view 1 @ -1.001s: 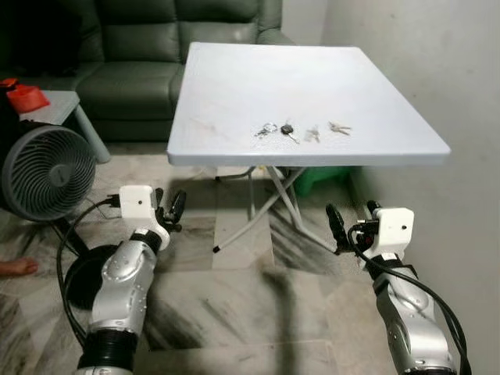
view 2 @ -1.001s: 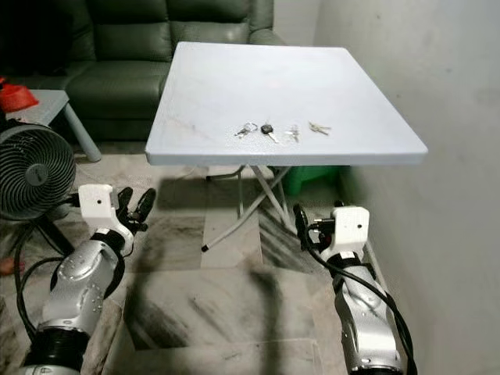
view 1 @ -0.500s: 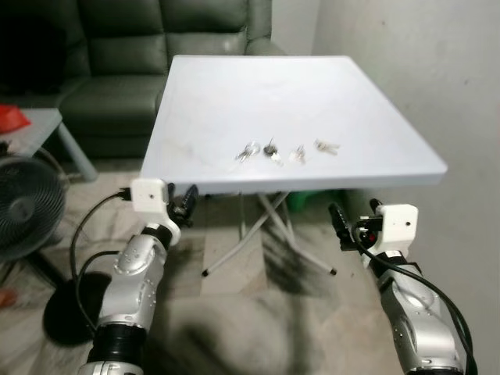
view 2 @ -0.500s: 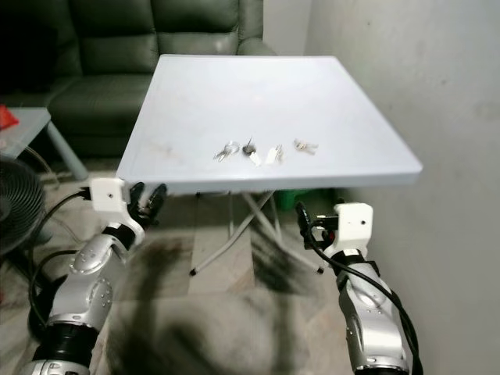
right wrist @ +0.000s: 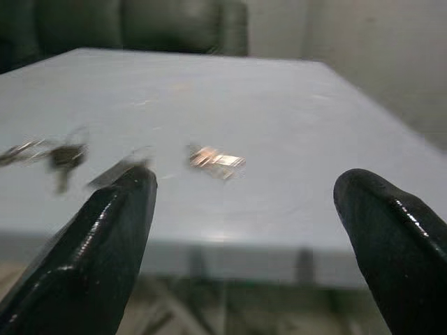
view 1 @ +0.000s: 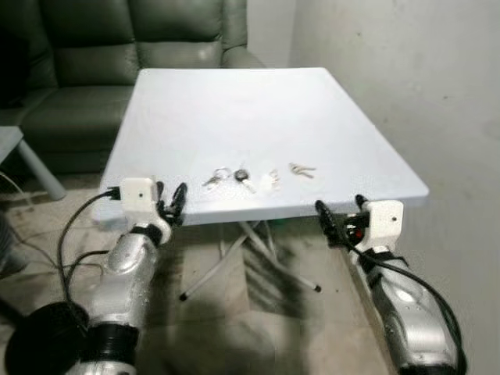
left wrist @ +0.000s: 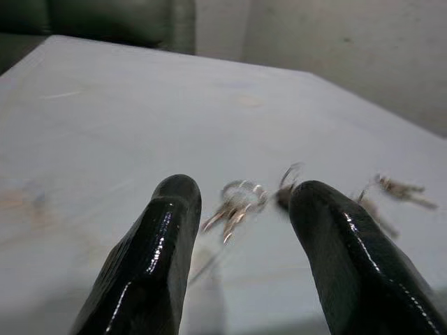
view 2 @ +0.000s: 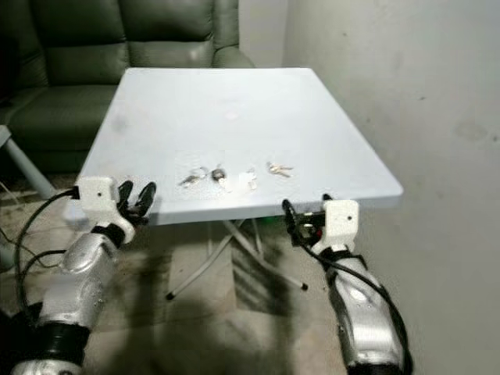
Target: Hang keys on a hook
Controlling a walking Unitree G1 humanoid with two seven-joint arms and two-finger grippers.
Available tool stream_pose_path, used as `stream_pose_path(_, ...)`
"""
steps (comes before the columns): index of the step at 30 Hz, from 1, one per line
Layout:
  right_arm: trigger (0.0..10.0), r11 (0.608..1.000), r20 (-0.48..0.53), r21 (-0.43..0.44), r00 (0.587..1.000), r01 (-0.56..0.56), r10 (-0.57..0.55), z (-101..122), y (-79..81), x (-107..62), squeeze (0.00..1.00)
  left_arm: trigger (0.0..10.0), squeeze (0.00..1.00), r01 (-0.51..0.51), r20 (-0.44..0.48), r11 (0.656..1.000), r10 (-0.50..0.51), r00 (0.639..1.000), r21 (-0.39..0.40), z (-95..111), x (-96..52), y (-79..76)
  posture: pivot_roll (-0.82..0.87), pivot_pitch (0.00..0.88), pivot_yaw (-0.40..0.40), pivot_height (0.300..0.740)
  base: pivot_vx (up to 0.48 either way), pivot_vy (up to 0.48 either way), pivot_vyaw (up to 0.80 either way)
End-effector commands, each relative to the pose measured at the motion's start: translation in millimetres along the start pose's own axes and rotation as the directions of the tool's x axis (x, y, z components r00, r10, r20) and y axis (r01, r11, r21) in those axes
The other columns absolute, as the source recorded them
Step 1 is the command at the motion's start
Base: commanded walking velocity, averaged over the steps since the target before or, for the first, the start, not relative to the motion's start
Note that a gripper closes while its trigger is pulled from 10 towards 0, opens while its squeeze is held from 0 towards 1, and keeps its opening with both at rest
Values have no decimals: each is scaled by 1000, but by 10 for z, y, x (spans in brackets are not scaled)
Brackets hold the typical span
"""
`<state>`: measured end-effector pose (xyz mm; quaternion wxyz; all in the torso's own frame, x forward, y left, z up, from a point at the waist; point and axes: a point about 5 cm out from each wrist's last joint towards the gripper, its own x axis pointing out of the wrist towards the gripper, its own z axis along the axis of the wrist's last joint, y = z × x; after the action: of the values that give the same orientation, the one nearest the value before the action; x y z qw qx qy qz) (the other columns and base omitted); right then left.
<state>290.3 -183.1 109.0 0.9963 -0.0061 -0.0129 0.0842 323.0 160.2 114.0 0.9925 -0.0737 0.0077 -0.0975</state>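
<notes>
Several keys lie in a row near the front of the white table [view 1: 234, 101]: a ring of keys [view 1: 215, 179], a black-headed key [view 1: 242, 176], a pale key [view 1: 269, 183] and a small pair [view 1: 301, 169]. My left gripper [view 1: 170, 199] is open at the table's front edge, left of the row. In the left wrist view the ring of keys [left wrist: 237, 199] lies just beyond its fingers [left wrist: 160, 258]. My right gripper [view 1: 341, 215] is open just in front of the front edge, right of the row. Past its fingers [right wrist: 105, 237], the small pair [right wrist: 216, 159] rests on the tabletop.
A dark green sofa [view 1: 78, 55] stands behind the table. A plain wall [view 1: 406, 78] runs close along its right side. Folding legs [view 1: 234, 258] cross under the table above a marble floor. A black round base [view 1: 39, 344] and a cable sit at the lower left.
The camera has come closer to the table and shifted right, so the fan has mostly left the picture. Both grippers now sit at the table's front edge, still open.
</notes>
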Motion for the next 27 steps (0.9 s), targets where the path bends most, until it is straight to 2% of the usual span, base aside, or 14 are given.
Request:
stream_pose_path(1,10000,999,23,-25,999,-30,31,69,80,48,0,10000,0,-22,4,999,22,1000,24,44,-13,90,-58,4,-22,740,334,337,0)
stream_pose_path(6,10000,999,28,-9,999,-37,37,74,84,50,0,10000,0,-21,2,999,21,1000,24,42,-12,86,-57,4,-22,740,342,293,640)
stream_pose_path(7,10000,998,26,-43,999,-45,46,82,91,54,0,10000,0,-21,0,999,21,1000,25,38,-14,79,-57,5,-22,740,319,0,800)
stream_pose_path(9,10000,998,26,-36,998,-48,49,80,95,55,0,10000,0,-20,-1,999,21,1000,25,35,-14,76,-57,6,-22,740,315,0,800)
stream_pose_path(14,10000,999,34,15,998,-49,48,85,101,53,0,10000,0,-49,1,998,49,999,44,17,-13,54,-55,8,-23,740,0,0,0)
stream_pose_path(16,10000,999,29,17,998,-49,49,84,102,61,0,10000,0,-49,-45,998,51,998,36,-60,1,0,-55,10,-23,740,0,0,0)
stream_pose_path(21,10000,998,25,-2,998,-65,65,98,105,78,0,10000,0,-39,-55,998,41,998,46,-127,3,-128,-54,20,-25,740,0,0,0)
stream_pose_path(27,10000,992,10,-57,994,-109,109,125,109,93,0,10000,0,-2,-58,998,6,998,61,-130,4,-204,-50,34,-28,740,0,0,0)
